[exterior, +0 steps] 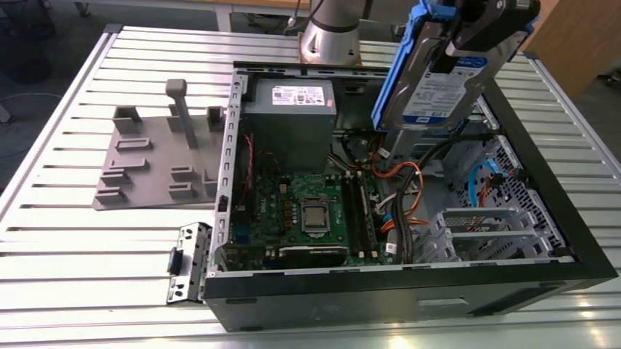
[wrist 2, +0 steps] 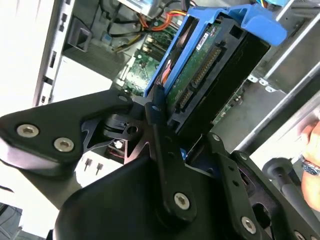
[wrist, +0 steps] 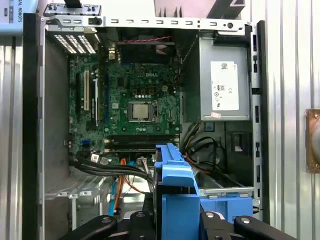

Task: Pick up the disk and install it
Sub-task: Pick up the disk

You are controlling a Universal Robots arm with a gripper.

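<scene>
The disk [exterior: 456, 54] carries a white label [exterior: 449, 91] with a blue band along its lower edge and lines of fine dark print. In the exterior view, at 9 o'clock from that label, a white sticker [exterior: 302, 95] with small black print and marks stands on the grey box [exterior: 288, 122], at 12 o'clock from the socket [exterior: 315, 215]. In the first wrist view a small pink sticker [wrist: 215, 115] lies just beside the white one on the box. The board [wrist: 125, 60] bears a short white word near the socket. Outside the case [wrist: 30, 125], a white strip [wrist: 10, 11] shows blue capitals, partly cut off.
</scene>
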